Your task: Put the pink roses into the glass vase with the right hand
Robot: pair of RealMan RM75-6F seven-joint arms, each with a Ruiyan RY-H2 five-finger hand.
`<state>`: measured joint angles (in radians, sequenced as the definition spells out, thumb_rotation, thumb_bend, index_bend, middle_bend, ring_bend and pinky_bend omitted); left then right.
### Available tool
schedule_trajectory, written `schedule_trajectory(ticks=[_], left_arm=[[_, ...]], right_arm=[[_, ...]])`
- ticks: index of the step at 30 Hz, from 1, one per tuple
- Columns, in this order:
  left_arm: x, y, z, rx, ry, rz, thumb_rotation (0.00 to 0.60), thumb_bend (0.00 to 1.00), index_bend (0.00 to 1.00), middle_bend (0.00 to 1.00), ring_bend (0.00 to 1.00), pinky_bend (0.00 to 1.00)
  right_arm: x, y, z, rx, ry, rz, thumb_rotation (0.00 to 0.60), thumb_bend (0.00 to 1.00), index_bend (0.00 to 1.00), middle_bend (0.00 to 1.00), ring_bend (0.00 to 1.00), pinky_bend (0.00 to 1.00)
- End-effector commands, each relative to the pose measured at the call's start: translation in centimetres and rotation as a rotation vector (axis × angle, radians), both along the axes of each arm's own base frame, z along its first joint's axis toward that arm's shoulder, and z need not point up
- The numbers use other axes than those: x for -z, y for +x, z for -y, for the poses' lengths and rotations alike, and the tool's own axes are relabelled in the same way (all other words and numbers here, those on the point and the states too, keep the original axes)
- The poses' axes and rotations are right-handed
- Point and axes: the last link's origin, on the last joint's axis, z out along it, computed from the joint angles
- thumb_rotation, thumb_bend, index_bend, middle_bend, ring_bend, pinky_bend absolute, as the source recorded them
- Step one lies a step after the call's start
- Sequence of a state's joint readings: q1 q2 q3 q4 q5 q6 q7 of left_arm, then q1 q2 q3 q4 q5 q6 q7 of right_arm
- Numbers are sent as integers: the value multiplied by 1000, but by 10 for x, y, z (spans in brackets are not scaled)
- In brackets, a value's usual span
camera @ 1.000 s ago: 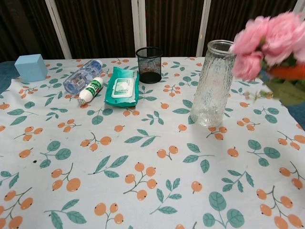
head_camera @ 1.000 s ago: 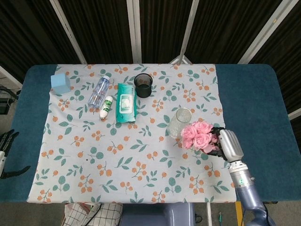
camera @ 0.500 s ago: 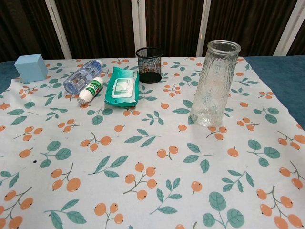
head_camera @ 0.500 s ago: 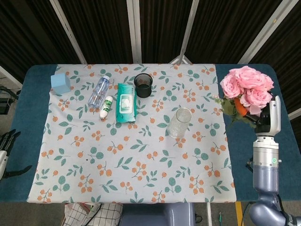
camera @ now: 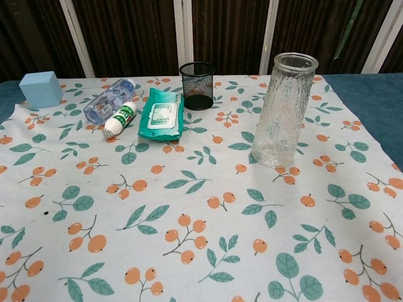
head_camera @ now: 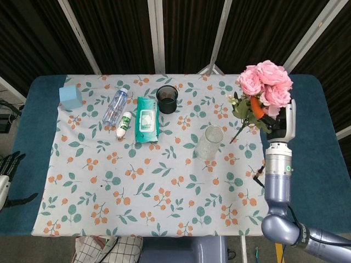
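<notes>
The pink roses (head_camera: 264, 81) are a bunch with green leaves and an orange wrap, held up in the air by my right hand (head_camera: 278, 123) to the right of the glass vase (head_camera: 209, 142). The flower heads are up and the stem slants down-left, its tip close above the vase's right side. The vase stands upright and empty on the floral cloth; in the chest view the vase (camera: 284, 108) is at centre right, and only a thin green stem (camera: 349, 26) shows at the top. My left hand (head_camera: 7, 171) hangs at the far left edge, holding nothing.
Along the back of the cloth sit a blue cube (head_camera: 71, 97), a clear water bottle (head_camera: 114, 106), a small white bottle (head_camera: 124, 124), a green wipes pack (head_camera: 147, 119) and a black mesh cup (head_camera: 167, 99). A checked bag (head_camera: 107, 249) sits below the table's front edge.
My right hand has raised the roses from about rim height beside the vase, swung them out to the right, then brought them back left towards the vase. They left the chest view.
</notes>
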<state>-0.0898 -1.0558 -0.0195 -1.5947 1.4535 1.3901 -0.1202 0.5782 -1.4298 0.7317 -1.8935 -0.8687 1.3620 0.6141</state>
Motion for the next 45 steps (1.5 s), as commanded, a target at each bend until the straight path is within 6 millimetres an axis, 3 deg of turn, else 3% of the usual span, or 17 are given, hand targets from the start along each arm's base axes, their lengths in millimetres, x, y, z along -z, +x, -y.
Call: schedule_trajectory(ticks=[1, 11, 20, 29, 45], left_arm=[[0, 0, 0, -4, 0, 4, 600, 0, 0, 0, 0, 0], [-1, -1, -1, -12, -4, 12, 600, 0, 0, 0, 0, 0], [0, -1, -2, -14, -13, 14, 600, 0, 0, 0, 0, 0], [0, 0, -2, -8, -18, 17, 600, 0, 0, 0, 0, 0], [1, 3, -3, 4, -21, 17, 600, 0, 0, 0, 0, 0]], right_arm=[[7, 12, 12, 5, -12, 14, 600, 335, 514, 533, 483, 395], [18, 31, 33, 4, -21, 24, 600, 335, 513, 533, 483, 395], [38, 23, 38, 32, 22, 21, 600, 335, 513, 533, 482, 395], [62, 6, 26, 62, 82, 35, 600, 336, 514, 533, 471, 395], [75, -29, -12, 74, 129, -81, 600, 333, 487, 533, 435, 395]])
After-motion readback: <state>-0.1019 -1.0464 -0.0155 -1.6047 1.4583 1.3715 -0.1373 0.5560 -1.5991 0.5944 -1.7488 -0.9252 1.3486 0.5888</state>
